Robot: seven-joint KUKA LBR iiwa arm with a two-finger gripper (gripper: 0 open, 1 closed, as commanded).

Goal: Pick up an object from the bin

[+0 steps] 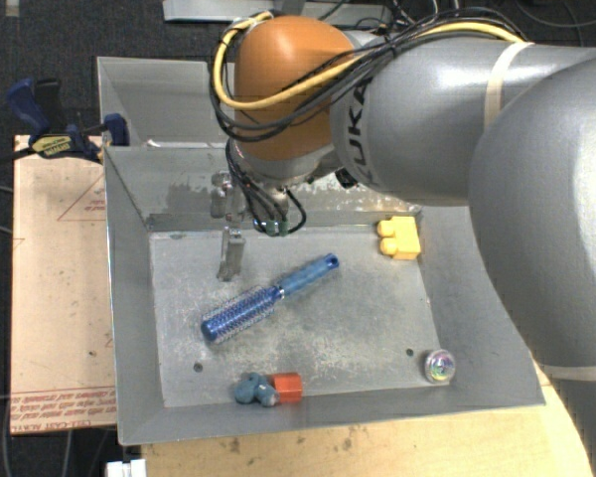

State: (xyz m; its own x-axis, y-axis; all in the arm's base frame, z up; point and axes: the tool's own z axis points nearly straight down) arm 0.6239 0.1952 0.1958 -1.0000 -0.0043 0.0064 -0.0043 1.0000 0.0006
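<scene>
My gripper (229,264) hangs below the orange wrist cover in the bin's back left part, its tip just above the floor. A blue hairbrush (268,299) with a bristled head and a smooth handle lies slanted in the middle of the bin. Its head end lies a little to the front of the gripper tip, apart from it. Nothing shows in the gripper.
A yellow block (399,238) sits by the back wall at the right. A small shiny ball (439,367) lies in the front right corner. A blue-grey and orange toy (268,389) rests against the front wall. The arm covers the right side.
</scene>
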